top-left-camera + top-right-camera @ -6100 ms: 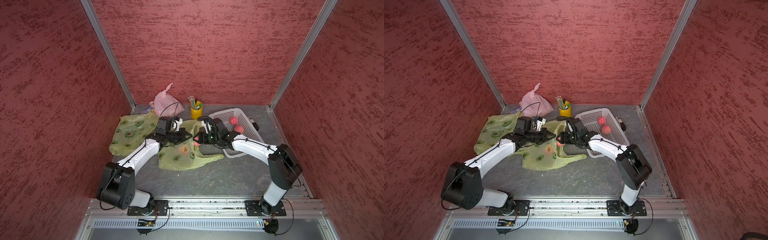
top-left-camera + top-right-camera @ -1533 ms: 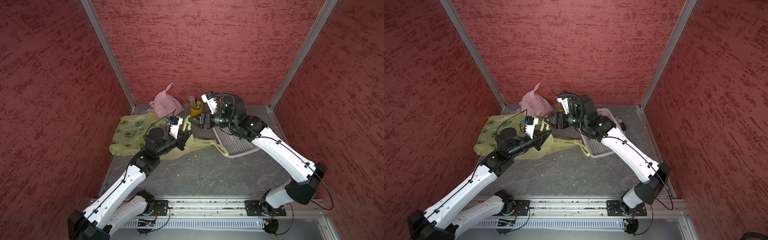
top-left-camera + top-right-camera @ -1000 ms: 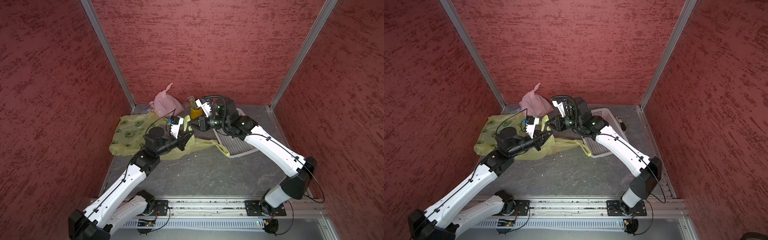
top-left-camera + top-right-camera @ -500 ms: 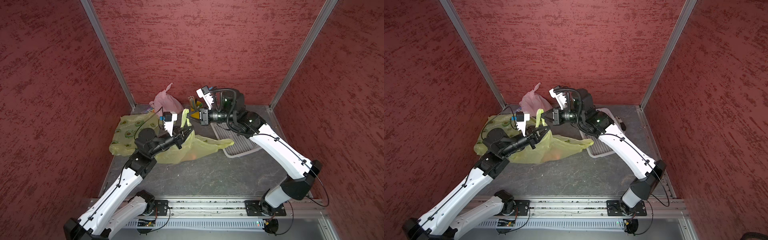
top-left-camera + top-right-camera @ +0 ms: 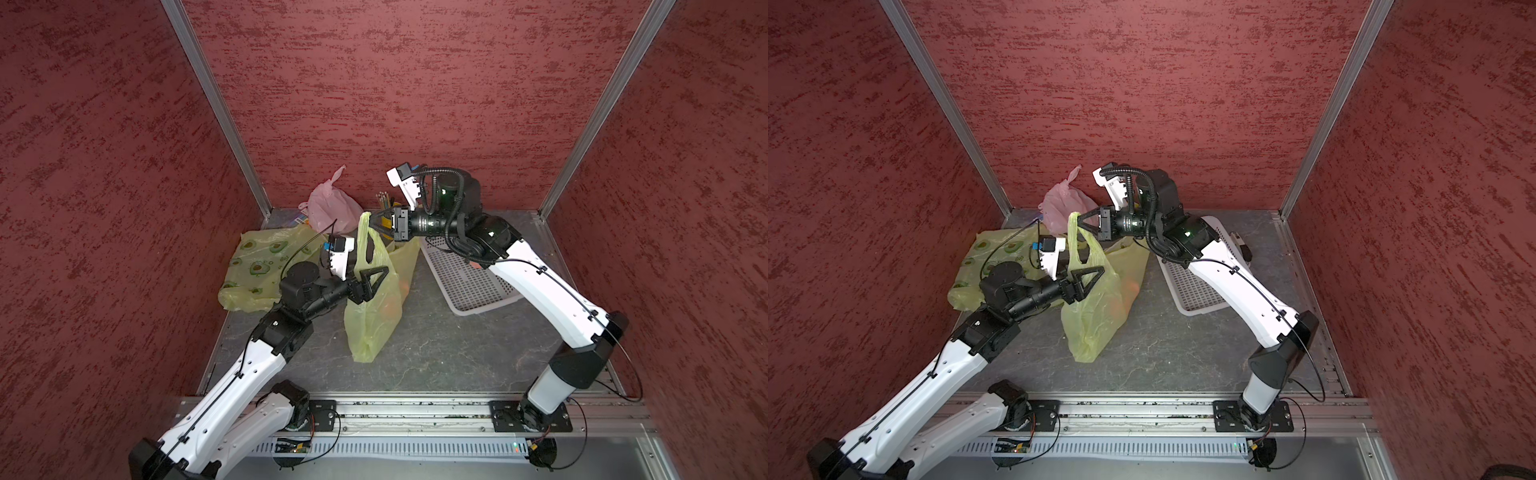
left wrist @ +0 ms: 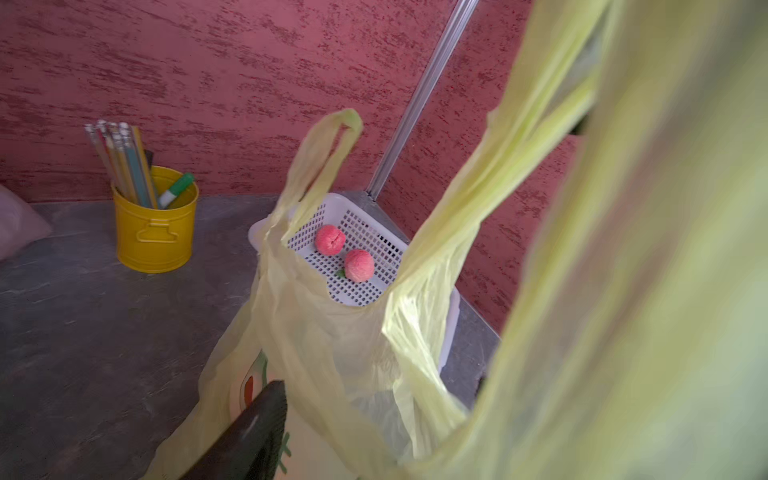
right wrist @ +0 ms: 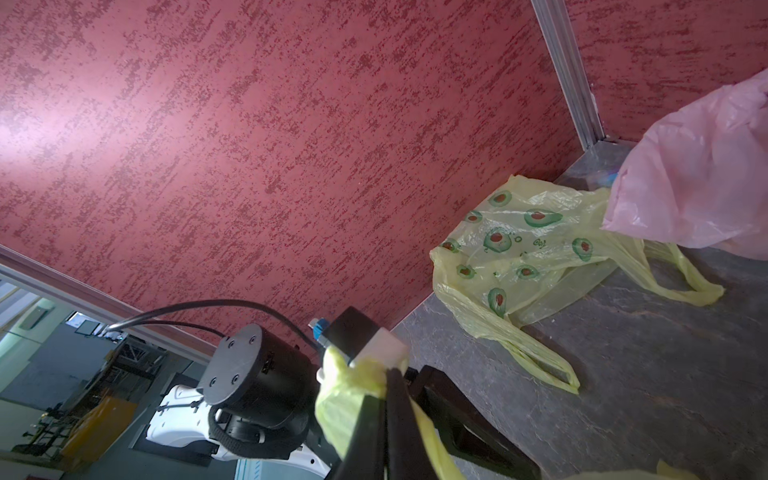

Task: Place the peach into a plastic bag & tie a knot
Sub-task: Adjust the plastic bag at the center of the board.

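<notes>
A yellow-green plastic bag [image 5: 374, 324] hangs upright from one handle [image 5: 365, 224], its bottom resting on the floor. My right gripper [image 5: 370, 220] is shut on that handle; the right wrist view shows the plastic pinched between the fingers [image 7: 395, 415]. A peach [image 5: 1130, 287] shows as an orange blur through the bag wall. My left gripper [image 5: 372, 286] stands open against the bag's upper side, with loose plastic between its jaws. In the left wrist view one finger [image 6: 249, 432] shows and plastic covers the other. The second handle [image 6: 328, 153] stands free.
A white basket [image 5: 465, 282] lies behind the bag at the back right, with two more peaches [image 6: 330, 240] [image 6: 359, 266] in it. A yellow pencil cup [image 6: 156, 224], a pink bag [image 5: 332, 208] and a flat avocado-print bag [image 5: 257, 266] line the back wall.
The left gripper has opened and let go of the bag. The right gripper has risen with the handle, so the bag went from lying flat to hanging upright.
</notes>
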{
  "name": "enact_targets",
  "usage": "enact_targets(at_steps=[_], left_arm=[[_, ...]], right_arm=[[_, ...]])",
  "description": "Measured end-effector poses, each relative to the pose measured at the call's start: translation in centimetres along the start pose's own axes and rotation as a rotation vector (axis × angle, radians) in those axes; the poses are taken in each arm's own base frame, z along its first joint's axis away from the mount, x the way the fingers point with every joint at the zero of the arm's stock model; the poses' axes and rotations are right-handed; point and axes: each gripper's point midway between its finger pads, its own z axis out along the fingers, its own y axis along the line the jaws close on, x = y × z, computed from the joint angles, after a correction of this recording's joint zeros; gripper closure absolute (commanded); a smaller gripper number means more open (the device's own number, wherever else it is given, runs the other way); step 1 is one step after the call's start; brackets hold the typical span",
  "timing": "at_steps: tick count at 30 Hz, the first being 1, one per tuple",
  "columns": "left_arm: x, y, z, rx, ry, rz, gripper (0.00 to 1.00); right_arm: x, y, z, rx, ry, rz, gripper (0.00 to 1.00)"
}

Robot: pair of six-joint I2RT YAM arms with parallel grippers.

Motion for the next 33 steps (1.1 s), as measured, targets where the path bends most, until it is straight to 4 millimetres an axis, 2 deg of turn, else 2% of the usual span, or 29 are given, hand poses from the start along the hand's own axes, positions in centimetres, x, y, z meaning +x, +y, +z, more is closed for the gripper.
enact_targets(at_steps=[5,8,14,17,19,22,25,28,31,33], left_arm=[[-0.1,1.2,-1.1,-0.099,-0.005,0.036,0.18],[-0.8,0.6,-2.4,-0.131,-0.036,0.071,0.15],[-3.8,-1.4,-6.5,-0.222,-0.189,0.186,0.08],[-5.9,-1.9,-7.5,-0.297,-0.254,0.261,0.07],[-7.3,-2.0,-7.1,-0.359,-0.278,0.315,0.06],[-8.6,-2.3,-5.3,-0.466,-0.288,0.41,0.05],[-8.8,-2.2,-3.1,-0.577,-0.273,0.506,0.04],[-8.4,-1.0,-1.6,-0.699,-0.247,0.577,0.04],[-9.1,0.3,-1.9,-0.783,-0.275,0.577,0.06],[-9.8,1.4,-2.7,-0.834,-0.299,0.551,0.13]], right_arm=[[0.2,-0.9,0.6,0.019,0.003,0.024,1.0],[0.1,-0.9,0.7,0.028,-0.007,0.029,1.0],[-0.3,-0.7,1.3,0.031,-0.025,0.044,1.0],[-0.8,-0.6,2.2,0.028,-0.035,0.045,1.0],[-1.0,-0.6,2.9,0.029,-0.041,0.046,1.0],[-1.2,-0.4,3.8,0.03,-0.05,0.045,1.0],[-1.1,-0.2,4.2,0.036,-0.054,0.048,1.0],[-0.9,0.0,4.4,0.038,-0.054,0.05,1.0],[-0.8,0.1,4.5,0.042,-0.056,0.054,1.0],[-0.7,0.2,4.6,0.042,-0.055,0.056,1.0]])
